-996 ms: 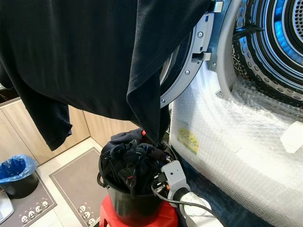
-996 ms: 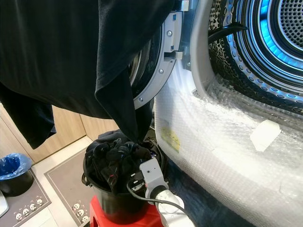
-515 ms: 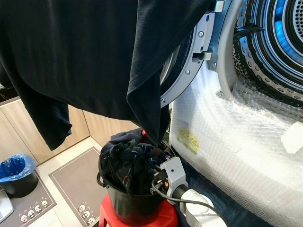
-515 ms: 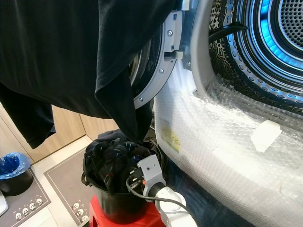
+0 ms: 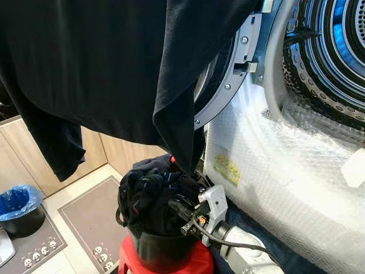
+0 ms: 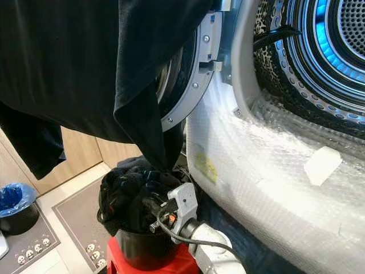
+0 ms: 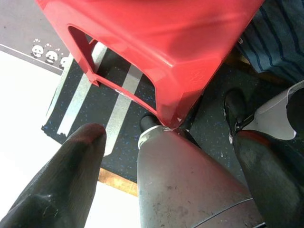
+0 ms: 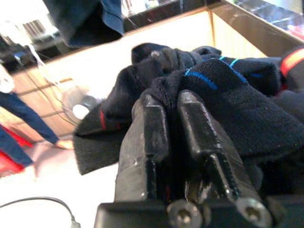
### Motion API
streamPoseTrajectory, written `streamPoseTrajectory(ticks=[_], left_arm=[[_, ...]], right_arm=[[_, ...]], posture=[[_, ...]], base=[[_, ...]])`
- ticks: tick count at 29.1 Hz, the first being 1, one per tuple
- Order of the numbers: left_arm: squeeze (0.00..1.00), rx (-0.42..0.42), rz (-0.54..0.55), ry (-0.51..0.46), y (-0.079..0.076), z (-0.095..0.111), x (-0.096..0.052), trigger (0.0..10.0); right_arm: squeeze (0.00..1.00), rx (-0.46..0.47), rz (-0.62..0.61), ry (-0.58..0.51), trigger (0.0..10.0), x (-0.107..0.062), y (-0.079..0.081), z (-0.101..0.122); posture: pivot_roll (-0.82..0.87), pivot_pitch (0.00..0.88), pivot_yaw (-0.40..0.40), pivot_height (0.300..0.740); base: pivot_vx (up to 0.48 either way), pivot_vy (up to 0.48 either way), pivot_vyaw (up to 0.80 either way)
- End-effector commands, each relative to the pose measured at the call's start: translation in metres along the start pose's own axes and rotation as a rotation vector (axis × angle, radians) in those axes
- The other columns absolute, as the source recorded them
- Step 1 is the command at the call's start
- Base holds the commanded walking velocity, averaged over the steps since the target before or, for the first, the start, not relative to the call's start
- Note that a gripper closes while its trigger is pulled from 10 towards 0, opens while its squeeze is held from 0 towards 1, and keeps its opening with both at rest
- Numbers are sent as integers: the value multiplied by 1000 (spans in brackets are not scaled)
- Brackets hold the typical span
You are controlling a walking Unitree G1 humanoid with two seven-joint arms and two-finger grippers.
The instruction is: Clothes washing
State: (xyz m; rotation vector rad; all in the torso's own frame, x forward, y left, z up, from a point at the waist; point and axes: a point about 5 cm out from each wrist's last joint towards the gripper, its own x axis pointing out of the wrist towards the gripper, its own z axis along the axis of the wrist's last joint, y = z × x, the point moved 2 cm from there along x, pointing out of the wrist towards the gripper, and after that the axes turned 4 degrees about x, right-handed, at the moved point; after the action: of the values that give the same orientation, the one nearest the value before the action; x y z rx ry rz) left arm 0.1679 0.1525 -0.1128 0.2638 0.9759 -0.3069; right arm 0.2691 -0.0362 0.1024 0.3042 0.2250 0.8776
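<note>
- Right end effector (image 5: 178, 212) pinched together on dark sock (image 8: 223, 90) in black bucket (image 5: 162, 251), apparently to lift it toward washer drum (image 5: 336, 51).
- Left end effector (image 7: 166, 166) apart, idle beside red stool (image 7: 156, 52).

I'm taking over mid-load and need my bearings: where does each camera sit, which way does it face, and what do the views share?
Left eye view: on the head, facing forward and down at the black bucket of dark clothes, the hanging black garment and the washer drum; the right gripper shows at the clothes.
Right eye view: same scene, same gripper.
Left wrist view: low, looking along the open left gripper at the red stool and floor.
Right wrist view: looking along closed fingers pinching the clothes.
Shared: stool and clothes.
</note>
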Motion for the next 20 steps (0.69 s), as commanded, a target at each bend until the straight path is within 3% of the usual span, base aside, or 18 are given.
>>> streamPoseTrajectory(ticks=[1,13,20], left_arm=[[0,-17,-32,57,-9,-14,-2,10000],[0,-27,-27,56,-9,-14,-2,10000],[0,-32,-27,56,-9,-14,-2,10000]], right_arm=[[0,-12,54,-78,10000,2,10,20],[0,9,2,-99,10000,8,6,26],[0,-150,-233,83,10000,19,-17,1]], posture=[[-21,0,-31,740],[-12,0,-33,740],[-12,0,-35,740]], base=[[0,0,0],[0,0,0],[0,0,0]])
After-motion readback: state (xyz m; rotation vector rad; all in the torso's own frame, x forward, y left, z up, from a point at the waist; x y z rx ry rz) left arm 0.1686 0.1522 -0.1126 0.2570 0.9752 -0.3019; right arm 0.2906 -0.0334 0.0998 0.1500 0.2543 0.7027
